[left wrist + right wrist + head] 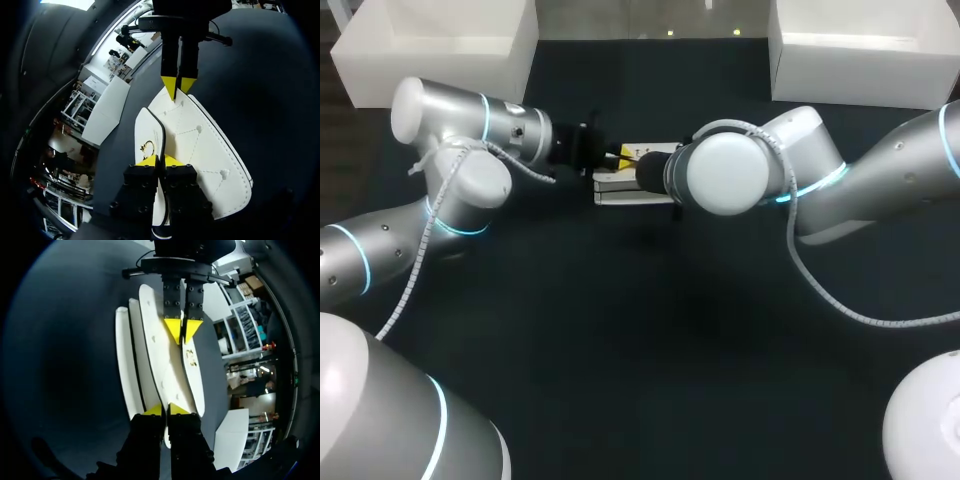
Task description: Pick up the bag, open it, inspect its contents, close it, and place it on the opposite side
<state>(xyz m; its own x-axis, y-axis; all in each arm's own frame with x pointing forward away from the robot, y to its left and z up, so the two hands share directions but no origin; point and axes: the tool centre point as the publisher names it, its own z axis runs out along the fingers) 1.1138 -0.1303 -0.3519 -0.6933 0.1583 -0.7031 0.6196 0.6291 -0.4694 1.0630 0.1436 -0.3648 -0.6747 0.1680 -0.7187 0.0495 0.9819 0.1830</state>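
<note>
A white quilted bag [620,191] with a small gold clasp [147,147] lies at the middle back of the dark table, between my two grippers. My left gripper [159,161] comes in from the left and is shut on a thin black-trimmed edge of the bag [200,145]. Opposite it, my right gripper [179,86] pinches the far end. In the right wrist view my right gripper [165,409] is shut on a white panel of the bag [150,345], whose layers fan apart, and my left gripper [182,331] grips the other end. In the head view the right wrist hides its own fingers.
One white bin [430,50] stands at the back left of the table and another white bin [865,50] at the back right. The dark tabletop [650,340] stretches out in front of the bag.
</note>
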